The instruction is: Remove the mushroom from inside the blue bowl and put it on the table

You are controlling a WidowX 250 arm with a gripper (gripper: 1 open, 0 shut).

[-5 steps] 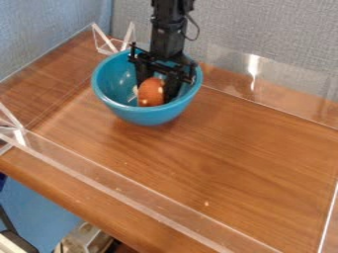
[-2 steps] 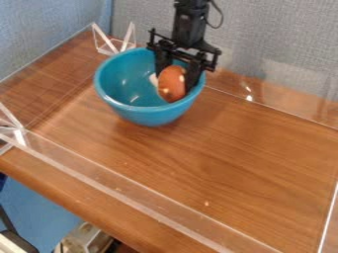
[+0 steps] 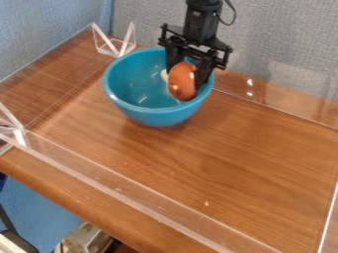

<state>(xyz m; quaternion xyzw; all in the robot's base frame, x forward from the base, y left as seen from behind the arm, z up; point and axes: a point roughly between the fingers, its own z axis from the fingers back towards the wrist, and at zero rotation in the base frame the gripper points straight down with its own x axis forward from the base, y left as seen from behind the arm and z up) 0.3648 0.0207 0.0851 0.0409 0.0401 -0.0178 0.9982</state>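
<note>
A: What is changing on the bench (image 3: 199, 168)?
B: The blue bowl (image 3: 148, 94) is sliding to the right; the gripper (image 3: 185, 79), jaws clamping the mushroom (image 3: 183, 81), is moving it right against the inside of the bowl's right wall.
A: So the setting-down is still to come.

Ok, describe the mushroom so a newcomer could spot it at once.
Find the blue bowl at the back of the wooden table. Inside its right rim hangs the black gripper, shut on the mushroom. It is the only small, rounded orange-brown thing there.
</note>
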